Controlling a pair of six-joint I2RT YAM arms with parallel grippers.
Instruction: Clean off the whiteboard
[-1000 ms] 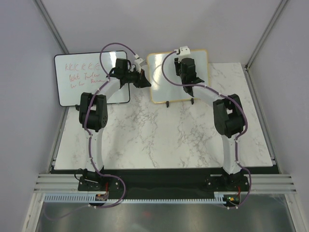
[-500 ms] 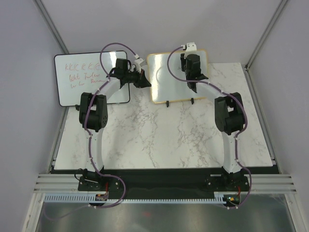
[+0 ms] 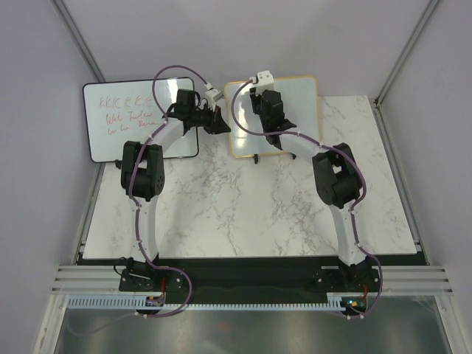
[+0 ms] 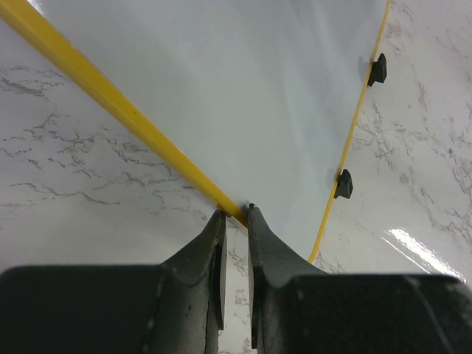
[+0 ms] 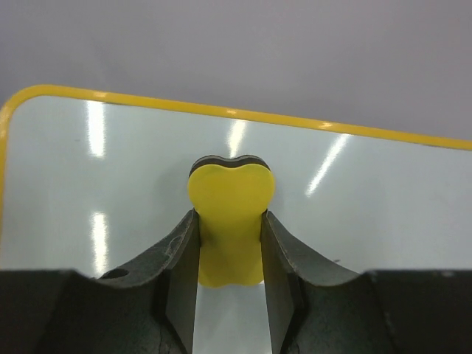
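Note:
The yellow-framed whiteboard [image 3: 299, 110] stands at the back of the table on black feet [image 4: 343, 184]. My left gripper [image 3: 223, 125] is shut on its left frame edge [image 4: 147, 125], with the tips pinching the yellow strip in the left wrist view [image 4: 234, 215]. My right gripper [image 3: 263, 103] is shut on a yellow eraser [image 5: 231, 188] with a dark pad, pressed against the upper left-middle of the board [image 5: 110, 177]. The board surface that shows in both wrist views [image 4: 258, 88] has no handwriting on it.
A black-framed whiteboard [image 3: 118, 122] with red writing leans at the back left, just behind my left arm. The marble tabletop [image 3: 243, 214] lies in front of both boards. Grey walls close in behind and on both sides.
My right gripper has swept the eraser across the board, first a little right toward the upper right corner, then left to the upper left-middle. My left gripper has kept its hold.

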